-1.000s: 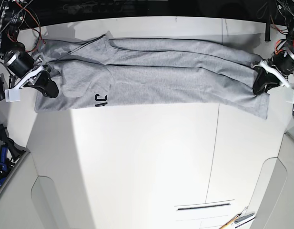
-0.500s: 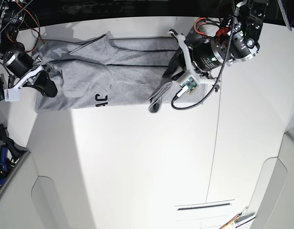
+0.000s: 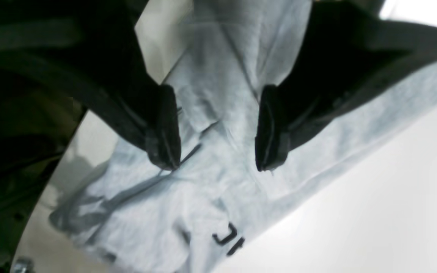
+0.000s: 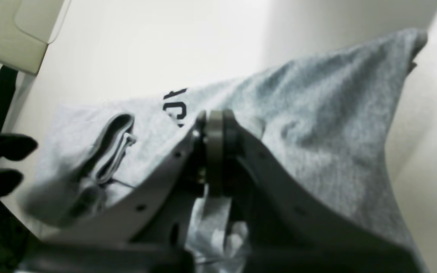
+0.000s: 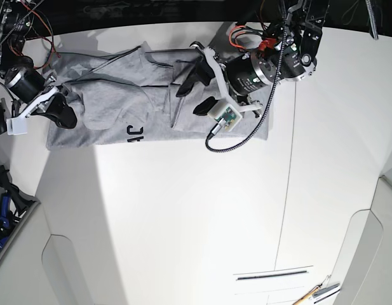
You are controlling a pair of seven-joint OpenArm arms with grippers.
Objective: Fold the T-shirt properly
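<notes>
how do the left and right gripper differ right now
The left gripper has its fingers spread apart, while the right gripper has its fingers together. In the base view, the left gripper is near the middle of the picture, while the right gripper is by the T-shirt's left end. Both have dark fingers.
</notes>
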